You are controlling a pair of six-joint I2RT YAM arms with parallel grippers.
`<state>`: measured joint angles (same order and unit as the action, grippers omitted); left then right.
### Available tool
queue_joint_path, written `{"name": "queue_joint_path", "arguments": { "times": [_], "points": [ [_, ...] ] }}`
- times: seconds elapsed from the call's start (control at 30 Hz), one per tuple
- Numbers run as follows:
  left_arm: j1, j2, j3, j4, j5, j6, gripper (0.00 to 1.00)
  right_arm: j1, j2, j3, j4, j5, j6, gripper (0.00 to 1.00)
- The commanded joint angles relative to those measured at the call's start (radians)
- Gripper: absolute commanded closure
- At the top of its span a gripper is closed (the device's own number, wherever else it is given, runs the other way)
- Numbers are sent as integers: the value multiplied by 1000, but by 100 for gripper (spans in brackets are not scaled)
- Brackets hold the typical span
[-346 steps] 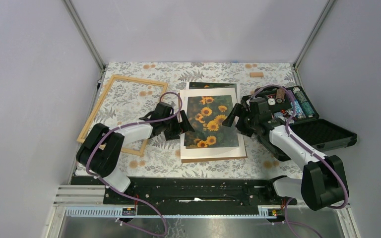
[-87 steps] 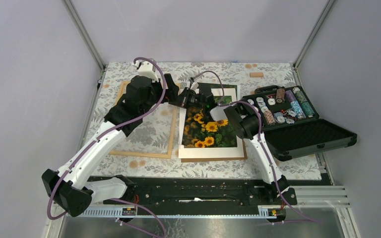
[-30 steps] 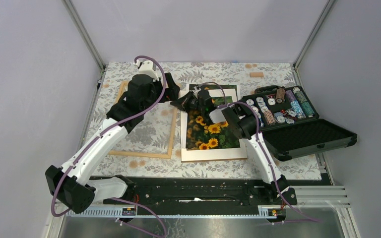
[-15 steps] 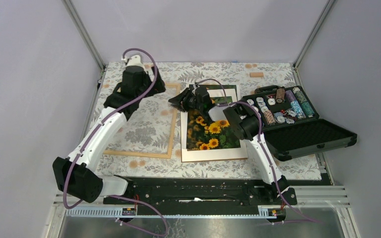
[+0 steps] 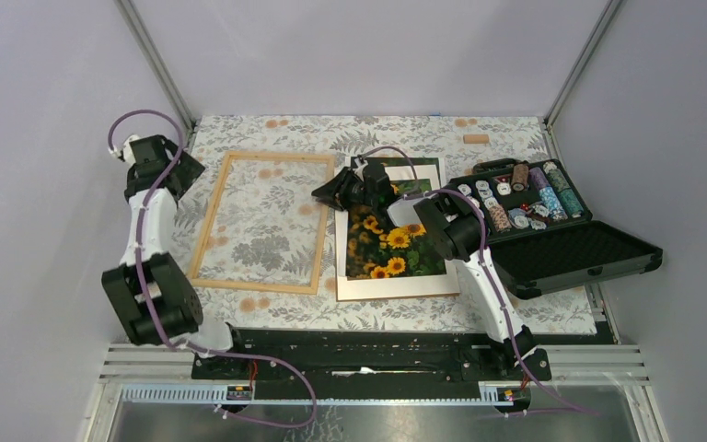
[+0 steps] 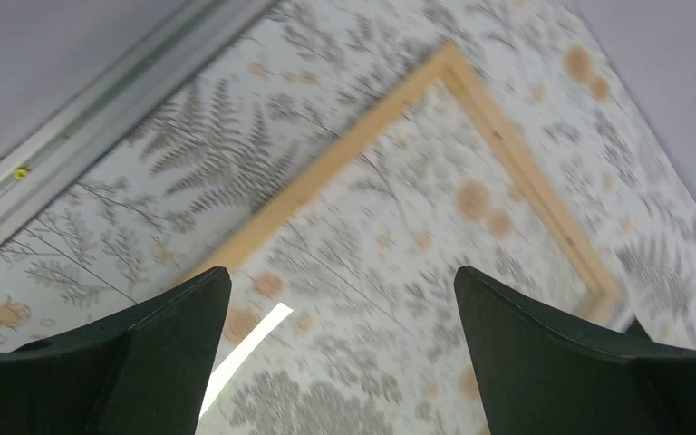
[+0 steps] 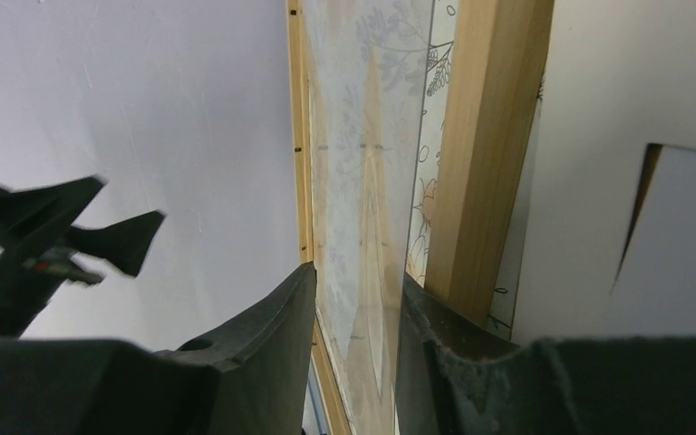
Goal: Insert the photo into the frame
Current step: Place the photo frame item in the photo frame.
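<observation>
The frame (image 5: 206, 221), thin light wood with a clear pane, lies flat on the patterned table left of centre. Beside it on the right, the sunflower photo (image 5: 396, 249) lies inside a white mat (image 5: 391, 287). My right gripper (image 5: 331, 191) is low at the frame's far right corner. In the right wrist view its jaws (image 7: 358, 272) stand apart, with the pane showing in the gap and the wood rail (image 7: 489, 154) just beyond the right finger. My left gripper (image 5: 170, 170) is pulled back to the far left. It hangs wide open (image 6: 342, 272) to the left of the frame, holding nothing.
An open black case (image 5: 598, 249) holding poker chips sits right of the photo. A small wooden block (image 5: 475, 139) lies near the back wall. The enclosure's walls and metal posts close in the left, right and back edges.
The left arm has swung away from the frame's far edge to the far left wall. The right gripper's jaws are now partly open at the frame's corner. The frame stays flat.
</observation>
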<state>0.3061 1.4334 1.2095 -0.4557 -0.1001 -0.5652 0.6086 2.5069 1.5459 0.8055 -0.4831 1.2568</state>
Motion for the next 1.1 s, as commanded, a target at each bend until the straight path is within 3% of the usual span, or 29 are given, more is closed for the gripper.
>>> {"name": "queue_joint_path", "arguments": {
  "times": [0.0,0.2,0.47,0.73,1.07],
  "points": [
    [52,127,-7,172,53,-22,1,11,-13,13,11,-55,-18,59],
    [84,315,1,214,74,16,1,1,-26,-6,20,-70,-15,56],
    [118,419,-14,194,200,-12,1,-3,-25,1,28,-95,18,52],
    [118,398,-96,180,352,-98,1,23,-35,9,44,-91,40,58],
    [117,366,-131,200,365,-85,1,51,-7,67,1,-62,23,60]
  ]
}}
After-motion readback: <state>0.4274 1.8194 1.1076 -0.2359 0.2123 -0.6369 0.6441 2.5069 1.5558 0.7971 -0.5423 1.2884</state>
